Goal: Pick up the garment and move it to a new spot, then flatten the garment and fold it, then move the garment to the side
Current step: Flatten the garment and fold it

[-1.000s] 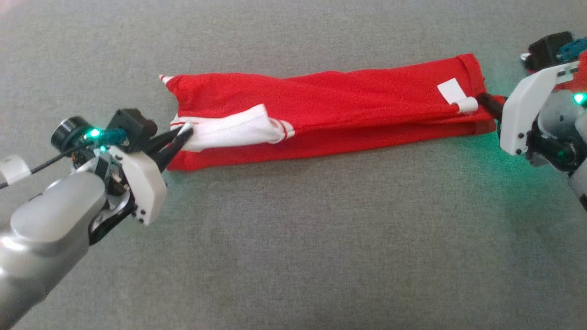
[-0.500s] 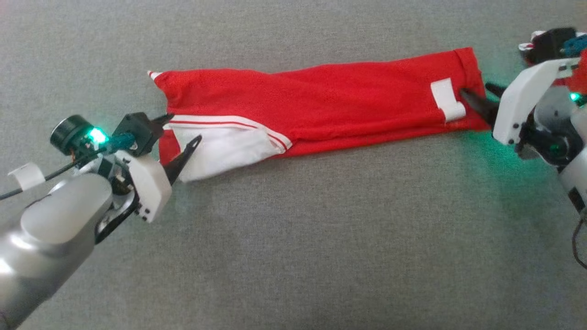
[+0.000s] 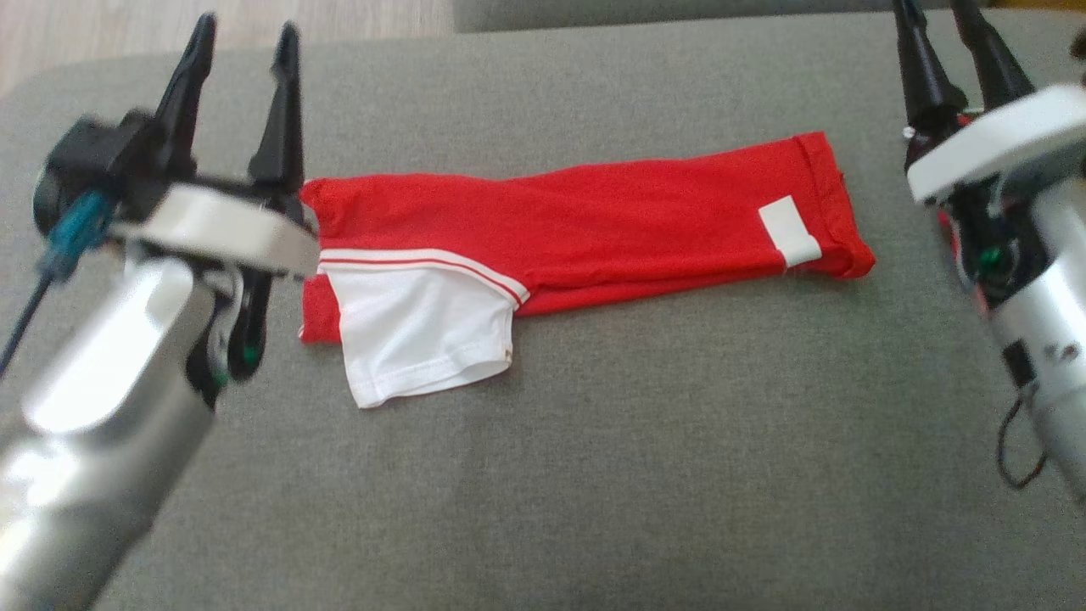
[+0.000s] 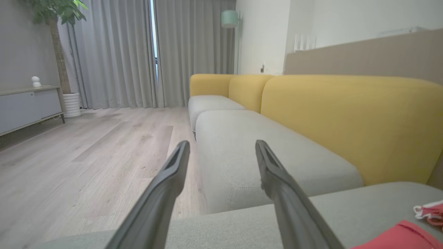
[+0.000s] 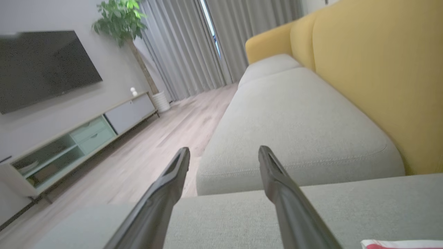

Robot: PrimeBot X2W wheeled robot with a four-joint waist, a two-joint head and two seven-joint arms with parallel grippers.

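The garment (image 3: pixel 611 221), red with a white sleeve (image 3: pixel 416 327) and a white label (image 3: pixel 789 231), lies folded into a long strip across the grey cushion (image 3: pixel 594 475). My left gripper (image 3: pixel 246 30) hovers beside the strip's left end, fingers pointing away, open and empty. At the far right my right gripper (image 3: pixel 933 10) is also open and apart from the cloth. The left wrist view has the left gripper (image 4: pixel 222 143) spread wide, with a red corner of the garment (image 4: pixel 398 237) at the lower right. In the right wrist view the right gripper (image 5: pixel 224 149) is spread, and a garment edge (image 5: pixel 401 245) peeks in at the bottom.
A yellow sofa backrest (image 4: pixel 346 117) runs behind more grey seat cushions (image 5: pixel 294 131). Wooden floor (image 4: pixel 86 155) lies beyond the cushion's edge, with a low cabinet (image 5: pixel 86 138), a TV (image 5: pixel 41 69), a plant (image 5: pixel 121 20) and curtains (image 4: pixel 121 52) further off.
Both grippers opened, let go of the garment's ends and lifted away with fingers now pointing off the cloth. The white sleeve dropped flat. The head camera's view has shifted.
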